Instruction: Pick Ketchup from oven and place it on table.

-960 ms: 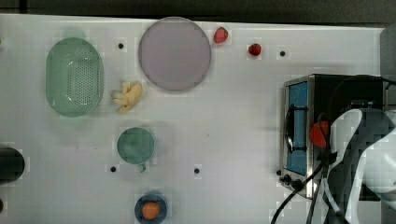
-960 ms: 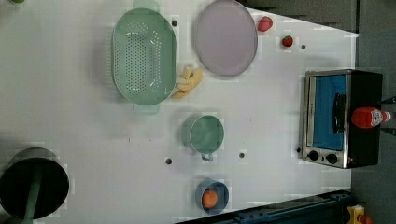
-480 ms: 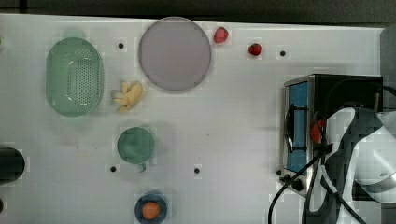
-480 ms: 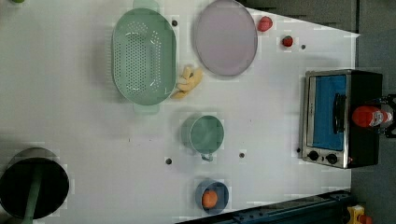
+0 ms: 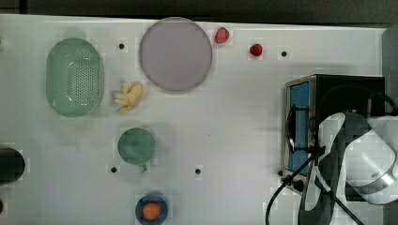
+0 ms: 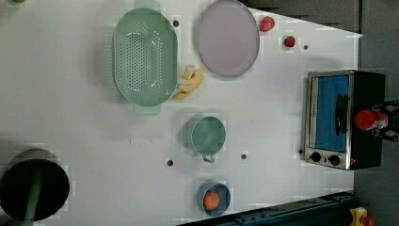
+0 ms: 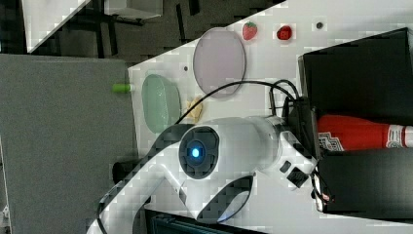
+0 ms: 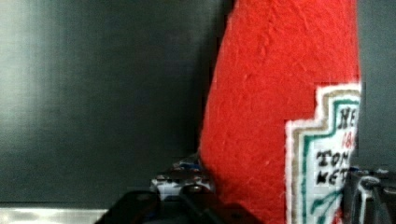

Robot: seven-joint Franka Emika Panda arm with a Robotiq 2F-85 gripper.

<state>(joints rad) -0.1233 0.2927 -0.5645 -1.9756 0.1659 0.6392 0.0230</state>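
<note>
Right view gave you the clearest look at the job: the Ketchup (image 7: pixel 355 132) sat on the black top of the oven (image 7: pixel 360 63), its white cap toward the right view's right, with the white arm (image 7: pixel 234 146) reaching in from the right view's left. In the left view you could see the red bottle (image 6: pixel 369 120) on the oven's casing behind the blue glass door, and the gripper (image 6: pixel 390 121) straddling it, one dark finger on each side.

At the wrist view, the bottle's red body and label (image 8: pixel 280 116) stood between the fingers (image 8: pixel 182 186). Both of them lay against its sides, so the tool had closed about partway, to the width of the bottle, and had hold of the Ketchup. The bottle was not yet off the oven.

From the top view, the arm covered the oven's (image 5: pixel 352 89) near part. The table (image 5: pixel 225 131) carried a green colander (image 5: pixel 75 77), a round grey plate (image 5: pixel 175 54), two strawberries (image 5: pixel 222 35) (image 5: pixel 256 49), a small bunch of bananas (image 5: pixel 127 97), a green mug (image 5: pixel 136 146) and a blue bowl with an orange (image 5: pixel 151 209), all well apart from the oven.
</note>
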